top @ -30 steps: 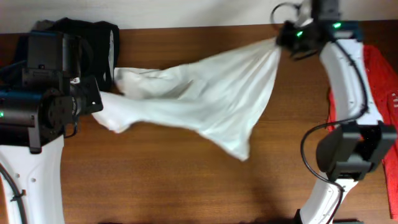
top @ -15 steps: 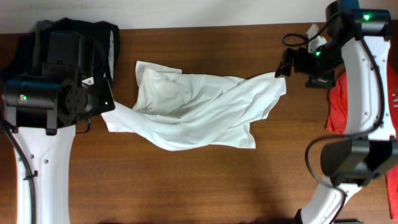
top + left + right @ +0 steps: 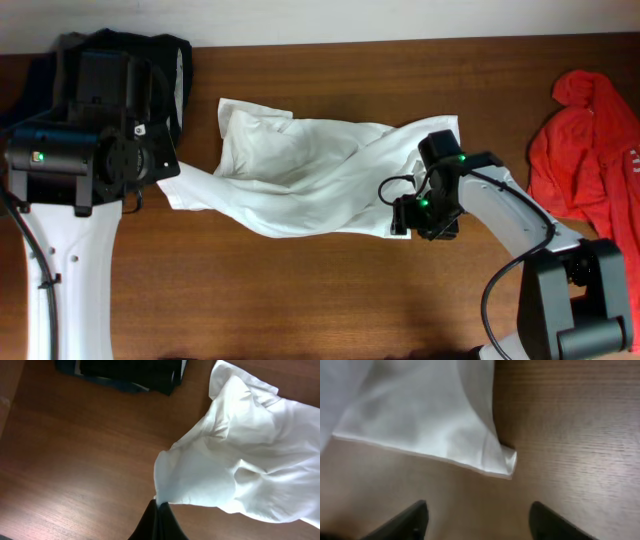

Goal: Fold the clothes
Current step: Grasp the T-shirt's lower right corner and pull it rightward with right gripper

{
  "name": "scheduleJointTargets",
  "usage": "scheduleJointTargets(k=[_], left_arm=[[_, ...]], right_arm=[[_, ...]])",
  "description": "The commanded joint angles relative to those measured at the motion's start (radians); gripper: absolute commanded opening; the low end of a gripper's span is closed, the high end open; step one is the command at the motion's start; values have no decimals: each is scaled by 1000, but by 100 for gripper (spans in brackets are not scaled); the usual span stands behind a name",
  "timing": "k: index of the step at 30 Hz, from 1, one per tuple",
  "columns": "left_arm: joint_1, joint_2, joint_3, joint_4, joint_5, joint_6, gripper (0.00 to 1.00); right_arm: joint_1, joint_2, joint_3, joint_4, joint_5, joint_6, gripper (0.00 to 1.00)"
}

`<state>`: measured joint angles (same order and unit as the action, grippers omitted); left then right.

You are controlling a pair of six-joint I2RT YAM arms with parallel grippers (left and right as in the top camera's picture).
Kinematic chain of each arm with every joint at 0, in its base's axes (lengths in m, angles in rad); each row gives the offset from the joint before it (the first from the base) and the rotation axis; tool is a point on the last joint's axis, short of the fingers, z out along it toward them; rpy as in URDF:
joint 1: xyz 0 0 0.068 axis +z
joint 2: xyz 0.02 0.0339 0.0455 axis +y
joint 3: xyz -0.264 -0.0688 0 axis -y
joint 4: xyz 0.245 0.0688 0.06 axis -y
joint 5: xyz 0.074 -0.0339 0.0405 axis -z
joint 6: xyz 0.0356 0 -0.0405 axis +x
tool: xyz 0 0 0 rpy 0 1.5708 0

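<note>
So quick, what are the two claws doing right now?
Left gripper: closed, pinching an edge of the white shirt.
Right gripper: open, holding nothing, just by the shirt's corner.

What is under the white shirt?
The white shirt lies on the wooden table, bare around its edges. Whatever is beneath its middle is covered. Its left end is pinched by the left fingers.

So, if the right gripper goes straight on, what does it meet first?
Probably the hem corner of the white shirt, lying just ahead of the open right gripper; depth is unclear.
</note>
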<state>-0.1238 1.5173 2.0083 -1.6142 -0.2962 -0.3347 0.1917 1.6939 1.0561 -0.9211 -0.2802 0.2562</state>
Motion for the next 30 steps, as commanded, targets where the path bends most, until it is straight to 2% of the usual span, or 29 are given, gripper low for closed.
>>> scheduleJointTargets(k=[1, 4, 7, 10, 11, 12, 15, 17, 20, 23, 25, 30], left_arm=[[4, -7, -2, -3, -11, -13, 1], [4, -7, -21, -6, -11, -13, 1], [4, -7, -27, -11, -11, -13, 1], [4, -7, -27, -9, -11, -13, 1], [4, -7, -27, -10, -11, -13, 1], [4, -7, -27, -10, -11, -13, 1], [4, -6, -27, -3, -11, -13, 1], [4, -7, -27, 1, -11, -13, 1], [4, 2, -29, 14, -10, -16, 1], [4, 32, -31, -5, 77, -21, 1], [0, 53, -32, -74, 117, -21, 1], [-173, -66, -62, -74, 157, -58, 1]], right_arm=[[5, 3, -57, 93, 5, 78, 53], [3, 36, -86, 123, 109, 127, 54], [3, 112, -86, 155, 92, 131, 53], [4, 159, -86, 189, 58, 131, 43], [5, 159, -86, 191, 49, 131, 33], [4, 159, -86, 185, 45, 132, 4], [-37, 158, -60, 130, 68, 153, 4], [-132, 149, 20, -20, 98, 139, 4], [-314, 71, 134, -254, 152, 24, 4], [-448, -34, 151, -340, 179, -41, 4], [-571, -135, 156, -381, 161, -40, 4], [-784, -308, 235, -494, 161, -62, 4]])
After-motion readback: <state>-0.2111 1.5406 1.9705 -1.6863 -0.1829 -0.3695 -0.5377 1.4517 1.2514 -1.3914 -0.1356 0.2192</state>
